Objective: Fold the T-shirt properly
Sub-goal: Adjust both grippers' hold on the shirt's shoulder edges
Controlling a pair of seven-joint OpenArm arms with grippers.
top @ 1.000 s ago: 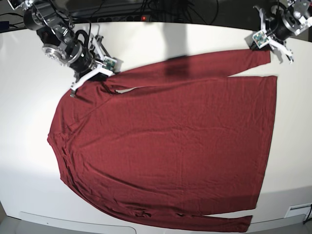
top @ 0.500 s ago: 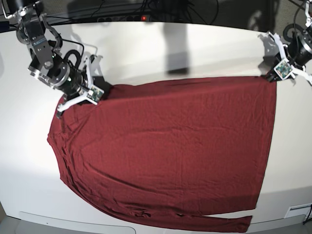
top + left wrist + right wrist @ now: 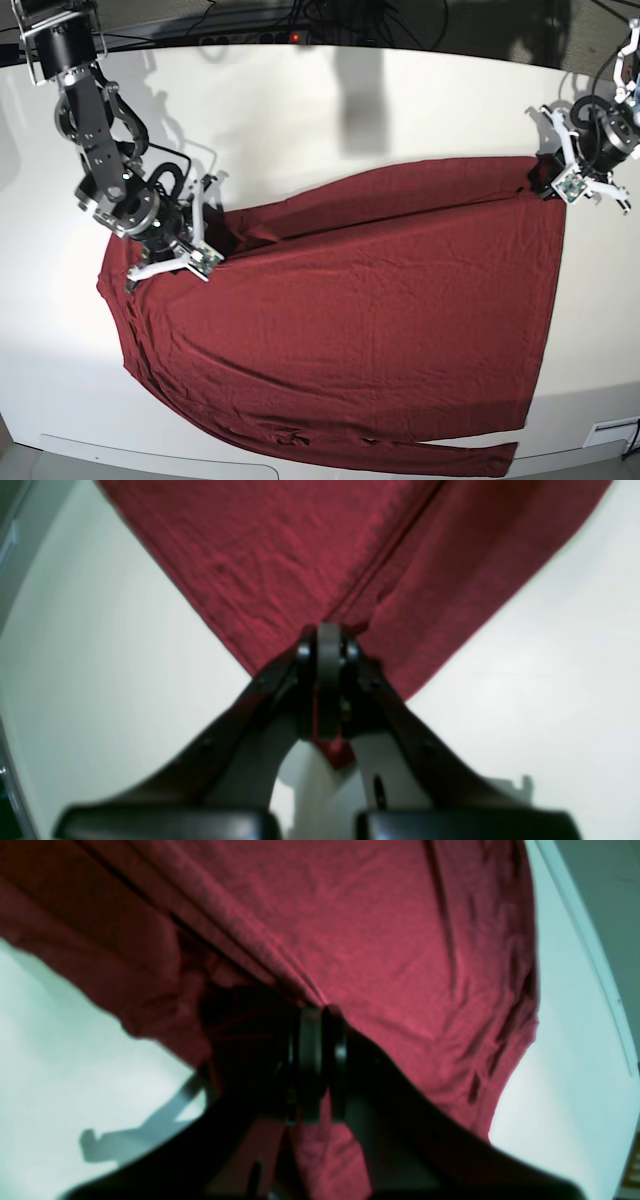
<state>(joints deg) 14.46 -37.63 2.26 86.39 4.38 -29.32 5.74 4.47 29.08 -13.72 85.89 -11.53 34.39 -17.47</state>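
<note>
Two hands, both pinched shut on cloth: my left hand (image 3: 560, 180) grips the shirt (image 3: 340, 320) at its far right corner, my right hand (image 3: 165, 262) near the left shoulder. The shirt lies spread across the white worktop (image 3: 300, 110), far edge turned inward. I judge folding barely begun; most remains. The near sleeve lies within frame.

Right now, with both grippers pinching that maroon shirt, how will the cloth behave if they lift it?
The T-shirt looks thin and wrinkled, so it would probably sag limply between the left gripper and right gripper. It likely weighs little, and its loose sleeve would trail.
</note>
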